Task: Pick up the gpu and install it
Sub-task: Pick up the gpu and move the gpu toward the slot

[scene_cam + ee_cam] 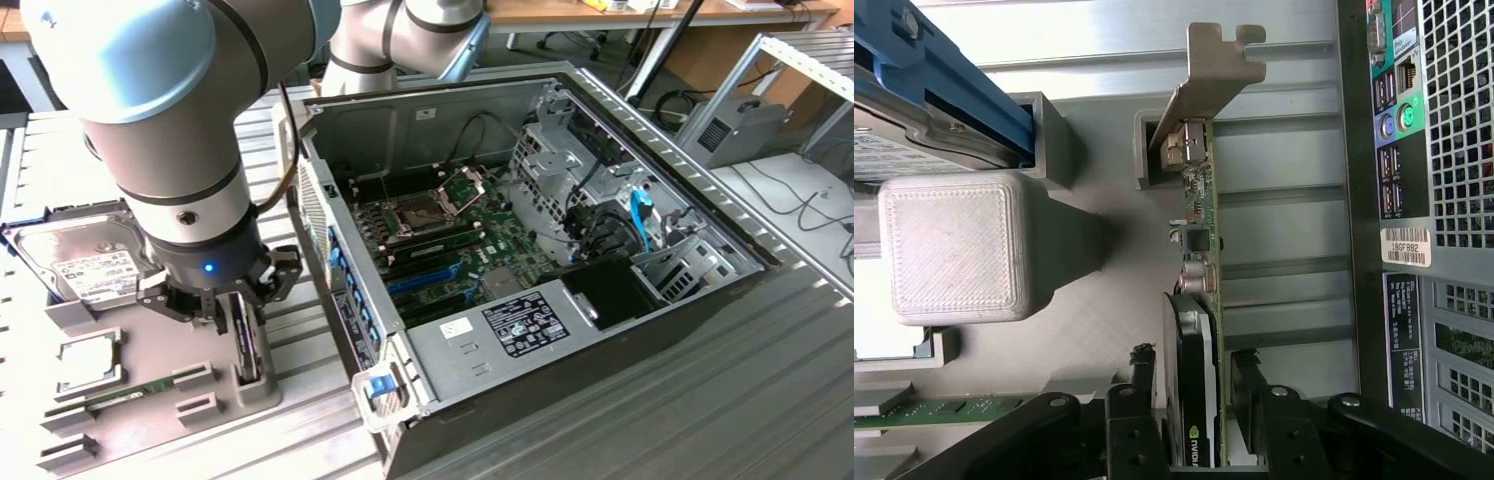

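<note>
The gripper (234, 318) hangs over the grey holder (200, 405) with its fingers (1144, 385) spread wide on either side of the gpu (1199, 250). The card stands on its long edge in a slot of that holder, its metal bracket (1214, 75) at the far end, and the pads sit just beside its faces with nothing clamped. In the exterior view the hard drive (94, 265) lies at 10 o'clock from the gripper, a square silver chip (87, 360) and the green RAM stick (134, 392) at 7 to 8 o'clock, and the open computer case (400, 125) rises close at 3 o'clock, its near wall just beside the holder.
</note>
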Robot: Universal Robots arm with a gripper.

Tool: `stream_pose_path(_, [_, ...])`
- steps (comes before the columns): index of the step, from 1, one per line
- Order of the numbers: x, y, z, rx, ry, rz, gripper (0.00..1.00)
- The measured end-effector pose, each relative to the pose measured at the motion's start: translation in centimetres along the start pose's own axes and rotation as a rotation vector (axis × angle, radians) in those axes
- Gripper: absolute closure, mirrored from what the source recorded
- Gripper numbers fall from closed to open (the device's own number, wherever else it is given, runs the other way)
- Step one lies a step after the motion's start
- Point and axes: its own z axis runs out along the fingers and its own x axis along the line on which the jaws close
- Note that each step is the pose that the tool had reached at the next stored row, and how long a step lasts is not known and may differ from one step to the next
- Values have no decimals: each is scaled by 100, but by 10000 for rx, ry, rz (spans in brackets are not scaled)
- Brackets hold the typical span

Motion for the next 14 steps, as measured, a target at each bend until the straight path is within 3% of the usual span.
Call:
stream_pose_path(1, [0, 0, 0, 0, 0, 0, 52])
stream_pose_path(2, [0, 0, 0, 0, 0, 0, 59])
stream_pose_path(8, [0, 0, 0, 0, 0, 0, 59])
stream_pose_path(9, [0, 0, 0, 0, 0, 0, 61])
stream_pose_path(11, [0, 0, 0, 1, 1, -1, 73])
stream_pose_path(14, [0, 0, 0, 1, 0, 0, 73])
